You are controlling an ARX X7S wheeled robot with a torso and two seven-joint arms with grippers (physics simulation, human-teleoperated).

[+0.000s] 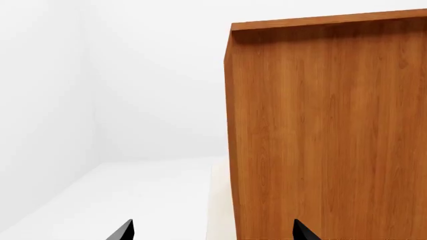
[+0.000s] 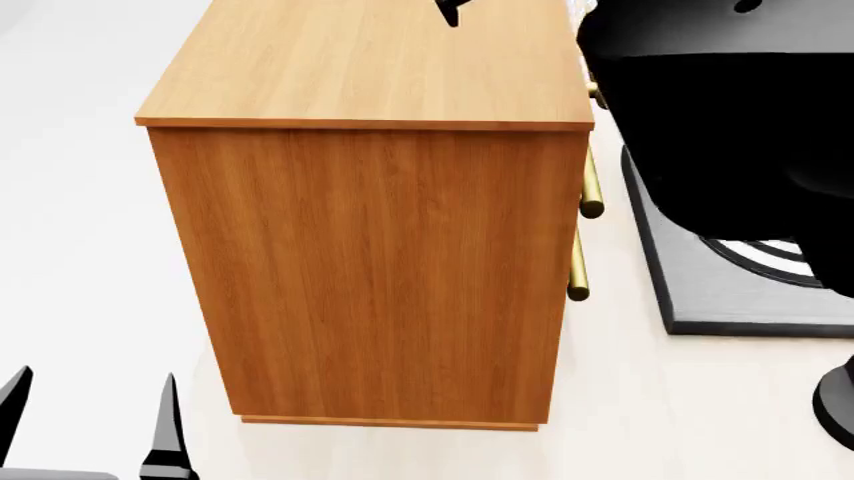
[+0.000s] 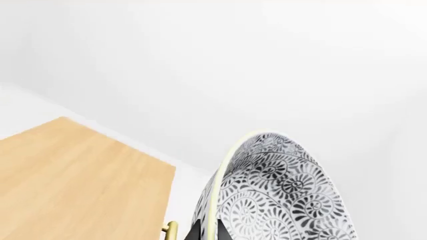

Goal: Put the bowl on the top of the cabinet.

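Head view: looks steeply down on cabinet (image 2: 374,270) side and top, close. Left wrist view: low, faces same side panel. Right wrist view: looks across cabinet top from just beside it.

Left gripper (image 2: 91,425): low at the bottom-left corner of my head view, two black fingers pointing up and spread apart, nothing between them. Left wrist view confirms it: both fingertips (image 1: 123,231) just poke into the picture, a wide gap between them.

Right arm (image 2: 727,110): raised, a big black mass filling the upper right of my head view. A dark tip shows at the top edge; I cannot tell from there how the jaws stand. In the right wrist view the black fingers (image 3: 195,234) pinch the bowl (image 3: 280,195) rim, one each side.
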